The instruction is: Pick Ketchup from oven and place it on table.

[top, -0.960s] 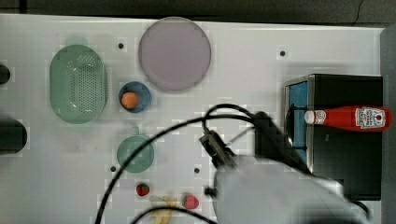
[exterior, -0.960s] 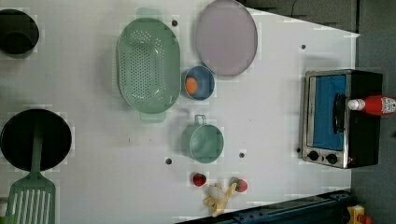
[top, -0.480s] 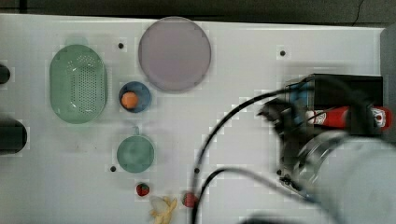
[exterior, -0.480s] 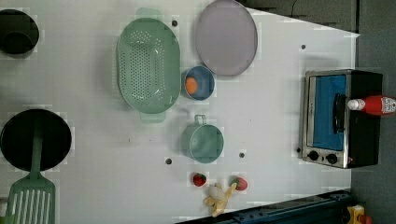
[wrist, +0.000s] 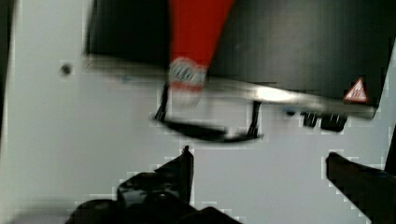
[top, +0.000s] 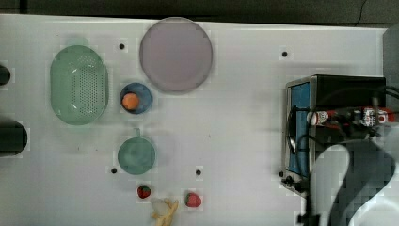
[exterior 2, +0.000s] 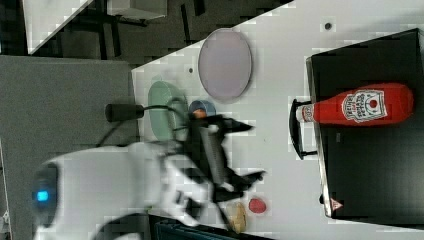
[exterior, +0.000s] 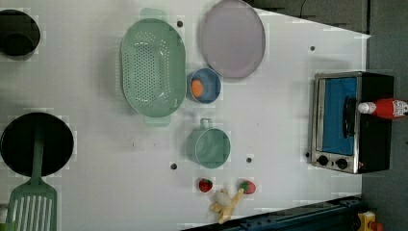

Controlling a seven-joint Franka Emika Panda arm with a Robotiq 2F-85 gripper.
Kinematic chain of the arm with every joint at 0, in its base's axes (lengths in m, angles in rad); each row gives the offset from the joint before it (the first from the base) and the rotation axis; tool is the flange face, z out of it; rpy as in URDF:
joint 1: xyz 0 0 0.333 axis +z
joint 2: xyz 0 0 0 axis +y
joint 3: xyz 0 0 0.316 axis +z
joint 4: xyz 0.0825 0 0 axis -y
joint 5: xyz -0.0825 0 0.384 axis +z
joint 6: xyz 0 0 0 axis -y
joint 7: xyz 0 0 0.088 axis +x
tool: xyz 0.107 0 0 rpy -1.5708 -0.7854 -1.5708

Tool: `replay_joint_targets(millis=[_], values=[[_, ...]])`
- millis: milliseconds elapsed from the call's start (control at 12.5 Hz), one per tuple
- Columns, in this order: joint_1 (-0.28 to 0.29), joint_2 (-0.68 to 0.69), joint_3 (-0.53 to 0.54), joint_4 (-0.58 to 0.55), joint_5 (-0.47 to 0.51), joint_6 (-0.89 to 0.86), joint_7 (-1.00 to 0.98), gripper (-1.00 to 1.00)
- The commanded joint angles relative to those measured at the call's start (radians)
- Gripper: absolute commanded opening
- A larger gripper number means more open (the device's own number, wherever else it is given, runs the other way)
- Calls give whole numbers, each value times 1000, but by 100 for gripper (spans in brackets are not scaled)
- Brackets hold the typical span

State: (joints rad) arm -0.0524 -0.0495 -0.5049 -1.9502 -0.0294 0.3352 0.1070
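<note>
On top of the small black boxy toaster oven [top: 348, 89], in the top view, lies the slim red plastic ketchup bottle [top: 350, 116] with its white cap toward the glass door, and the white arm's bulk covers the oven's lower part. The bottle rests on a flat roof, so a glancing touch could roll it off the back or onto the white bench [top: 235, 141].

In the left view the bottle [exterior: 385, 108] lies across the roof with its cap just over the front edge, above the dark door handle. Its round body has nothing to stop it rolling.

In the right view the black pincer [exterior 2: 250, 150] stands wide open and empty, well apart from the bottle [exterior 2: 357, 106], beside a red strawberry [exterior 2: 257, 205] on the bench. Its spread fingers could clip the handle on the way in.

In the wrist view the two fingertips [wrist: 186, 163] frame the oven's silver front edge, with the bottle's cap [wrist: 186, 84] off to one side of the gap, not centred. A descent on this line would likely land one finger on the bottle or pinch only the tapered neck, which would slip out when lifted.
</note>
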Motion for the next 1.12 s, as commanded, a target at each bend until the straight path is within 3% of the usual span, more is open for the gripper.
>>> replay_joint_targets(millis=[80,480,640,1120], values=[[-3,52,-61,57,21,84,16,100],[-29,279,-116,164,39,200,15,100],[-46,349,-116,174,115,244,15,100],[-66,454,-116,173,186,344,15,100]])
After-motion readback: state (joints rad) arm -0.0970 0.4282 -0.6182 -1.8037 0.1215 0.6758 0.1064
